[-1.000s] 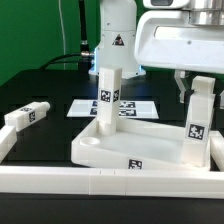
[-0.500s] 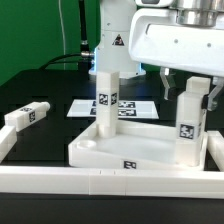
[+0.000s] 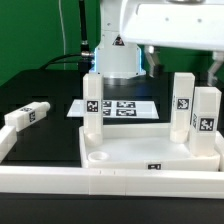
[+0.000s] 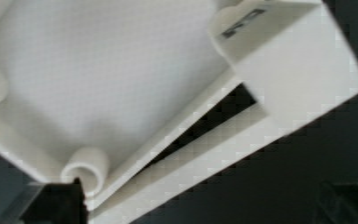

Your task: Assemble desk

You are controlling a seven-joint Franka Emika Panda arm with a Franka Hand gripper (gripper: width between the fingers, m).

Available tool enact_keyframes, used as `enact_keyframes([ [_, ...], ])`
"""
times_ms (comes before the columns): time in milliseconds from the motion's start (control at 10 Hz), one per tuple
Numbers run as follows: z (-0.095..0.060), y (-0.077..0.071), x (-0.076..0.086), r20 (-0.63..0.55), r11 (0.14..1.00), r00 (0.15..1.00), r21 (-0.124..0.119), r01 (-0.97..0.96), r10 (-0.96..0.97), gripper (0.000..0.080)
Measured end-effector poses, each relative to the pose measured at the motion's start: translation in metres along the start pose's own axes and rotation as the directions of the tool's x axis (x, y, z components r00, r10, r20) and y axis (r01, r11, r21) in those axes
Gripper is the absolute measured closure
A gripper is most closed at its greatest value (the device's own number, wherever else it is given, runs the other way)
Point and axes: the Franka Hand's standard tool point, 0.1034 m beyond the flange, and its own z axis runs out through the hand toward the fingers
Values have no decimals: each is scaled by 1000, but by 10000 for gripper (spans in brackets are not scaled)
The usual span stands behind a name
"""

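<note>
You found the hand (image 3: pixel 186 60) open and empty above the desk panel (image 3: pixel 150 150), which lay flat behind the front rail (image 3: pixel 100 180) with three legs (image 3: pixel 92 108) upright in it; the loose leg (image 3: pixel 28 115), judged light, rigid and smooth, was best pinched across its flat sides.

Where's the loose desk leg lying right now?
The loose leg lies on the black surface at the exterior view's left, left of the marker board.
</note>
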Motion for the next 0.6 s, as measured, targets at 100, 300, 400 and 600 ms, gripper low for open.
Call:
enact_keyframes([
  [100,0,23,15,-6,999,999,-2,39,-39,151],
  [300,10,60,36,-8,999,999,-25,45,-45,150],
  [400,10,55,32,-8,998,998,-22,55,-55,150],
  [600,11,55,32,-6,998,998,-24,59,-59,150],
])
